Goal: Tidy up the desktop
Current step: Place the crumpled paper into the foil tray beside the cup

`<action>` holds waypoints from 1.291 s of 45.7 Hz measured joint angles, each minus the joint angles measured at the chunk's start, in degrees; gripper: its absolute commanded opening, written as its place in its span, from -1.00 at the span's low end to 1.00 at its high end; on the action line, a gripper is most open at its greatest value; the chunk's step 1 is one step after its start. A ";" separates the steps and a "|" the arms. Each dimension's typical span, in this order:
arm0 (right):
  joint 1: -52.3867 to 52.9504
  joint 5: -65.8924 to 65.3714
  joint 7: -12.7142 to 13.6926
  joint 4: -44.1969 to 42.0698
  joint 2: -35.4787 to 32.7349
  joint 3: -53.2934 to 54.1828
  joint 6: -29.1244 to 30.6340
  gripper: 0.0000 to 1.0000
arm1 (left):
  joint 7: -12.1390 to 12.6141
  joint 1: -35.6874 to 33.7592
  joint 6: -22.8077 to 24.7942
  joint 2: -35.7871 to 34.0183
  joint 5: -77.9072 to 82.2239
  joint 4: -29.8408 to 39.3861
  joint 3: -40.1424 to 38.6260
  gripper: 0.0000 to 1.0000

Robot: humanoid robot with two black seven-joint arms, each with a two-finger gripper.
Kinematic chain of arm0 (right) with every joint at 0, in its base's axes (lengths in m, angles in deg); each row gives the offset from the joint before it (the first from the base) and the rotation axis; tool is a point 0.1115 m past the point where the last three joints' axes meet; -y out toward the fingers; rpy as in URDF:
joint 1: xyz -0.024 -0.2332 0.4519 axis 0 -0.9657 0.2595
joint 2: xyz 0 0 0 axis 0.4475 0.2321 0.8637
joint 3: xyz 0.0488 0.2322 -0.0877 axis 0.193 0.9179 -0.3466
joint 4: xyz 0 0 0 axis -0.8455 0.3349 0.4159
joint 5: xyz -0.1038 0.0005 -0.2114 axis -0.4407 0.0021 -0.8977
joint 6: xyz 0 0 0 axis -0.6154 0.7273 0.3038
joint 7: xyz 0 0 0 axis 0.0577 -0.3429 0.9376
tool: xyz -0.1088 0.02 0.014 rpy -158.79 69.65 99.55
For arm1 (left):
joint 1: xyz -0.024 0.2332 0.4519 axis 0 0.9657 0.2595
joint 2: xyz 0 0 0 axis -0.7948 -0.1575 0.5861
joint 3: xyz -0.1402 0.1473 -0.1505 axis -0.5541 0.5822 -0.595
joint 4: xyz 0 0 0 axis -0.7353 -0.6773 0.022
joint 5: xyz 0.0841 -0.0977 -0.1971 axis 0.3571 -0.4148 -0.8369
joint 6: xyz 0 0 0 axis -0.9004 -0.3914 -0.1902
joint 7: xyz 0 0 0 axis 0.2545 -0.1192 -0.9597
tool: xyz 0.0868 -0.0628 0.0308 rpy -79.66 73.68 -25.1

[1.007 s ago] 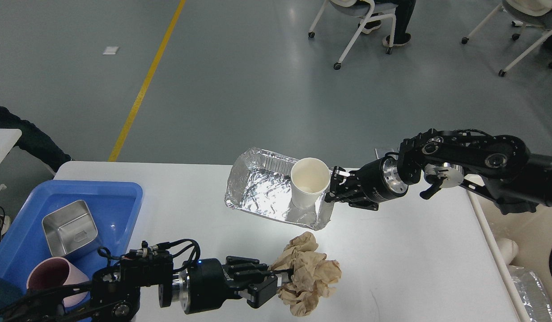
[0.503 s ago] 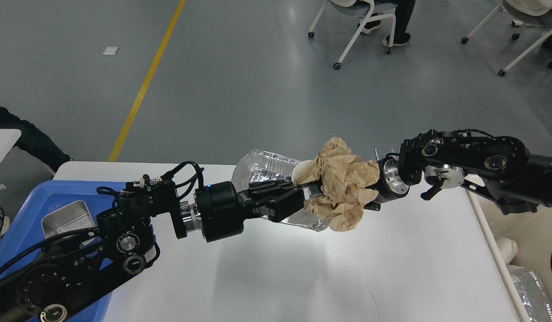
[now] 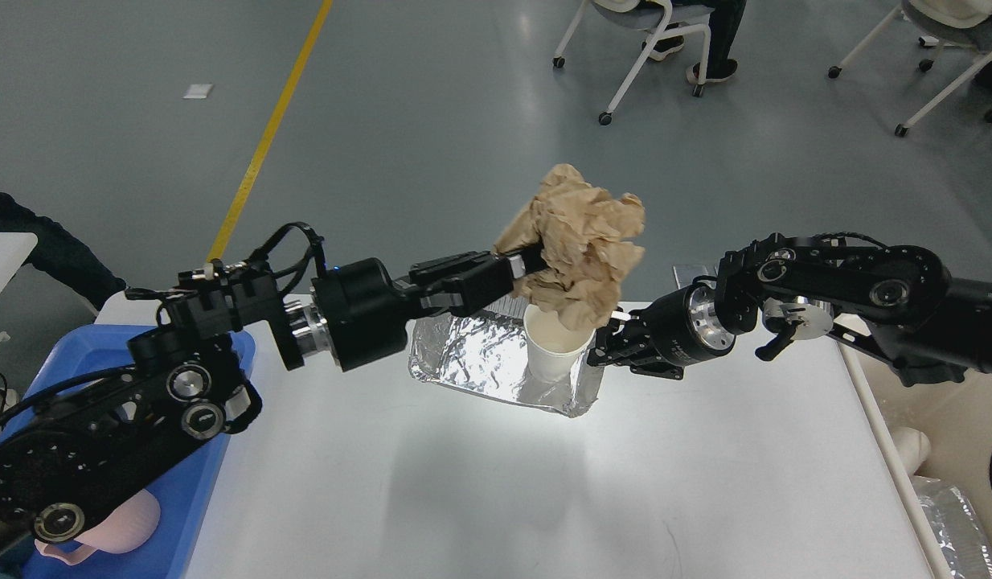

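Paper wad [image 3: 583, 241] pinched in left gripper [image 3: 526, 264], held in air above cup [image 3: 555, 344]. Cup stands in foil tray [image 3: 480, 362] mid-desktop [image 3: 496, 482]. Right gripper [image 3: 604, 342] at cup's side, finger spread can't be made out. Blue tray [image 3: 194, 498] at desktop's left edge, pink cup [image 3: 122, 527] inside.

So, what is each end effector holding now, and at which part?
The left end effector holds the crumpled brown paper by its left edge, above the white paper cup. The right end effector grips the foil tray's right edge.
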 measured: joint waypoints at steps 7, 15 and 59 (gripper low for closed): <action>-0.23 -0.01 0.00 -0.13 0.46 0.00 -0.13 -1.00 | 1.28 1.03 0.34 -8.63 -0.15 -0.33 -2.93 -0.90; -0.26 -0.08 0.00 -0.16 0.55 0.00 -0.17 -1.00 | 1.30 3.37 0.45 -15.19 -0.90 -1.72 -3.30 -0.89; 0.25 -0.10 0.00 -0.08 1.16 0.28 -0.17 -1.00 | 1.39 10.05 0.18 -6.10 -0.58 -9.19 -0.23 0.73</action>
